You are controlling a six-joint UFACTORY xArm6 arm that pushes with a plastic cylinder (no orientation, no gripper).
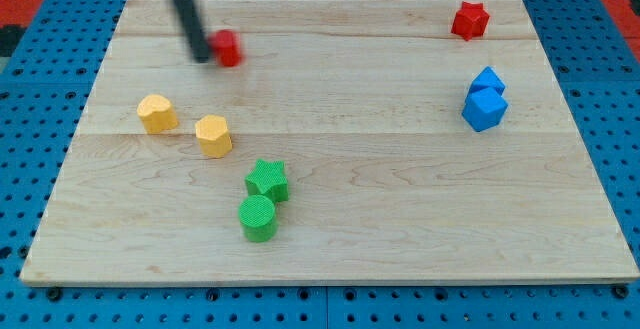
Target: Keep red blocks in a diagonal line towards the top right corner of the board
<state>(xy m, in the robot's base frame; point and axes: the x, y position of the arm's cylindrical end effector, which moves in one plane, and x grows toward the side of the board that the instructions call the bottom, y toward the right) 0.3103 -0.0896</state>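
One red block (pixel 229 47) lies near the view's top left; its shape is blurred. A red star block (pixel 469 20) sits near the top right corner of the wooden board (pixel 400 219). My tip (pixel 203 56) is at the left side of the top-left red block, touching or almost touching it. The rod slants up from there to the view's top edge and looks blurred.
Two yellow blocks (pixel 157 113) (pixel 213 134) sit at the left middle. A green star block (pixel 267 180) and a green cylinder (pixel 258 217) sit together below the centre. Two blue blocks (pixel 488 80) (pixel 484 108) touch at the right.
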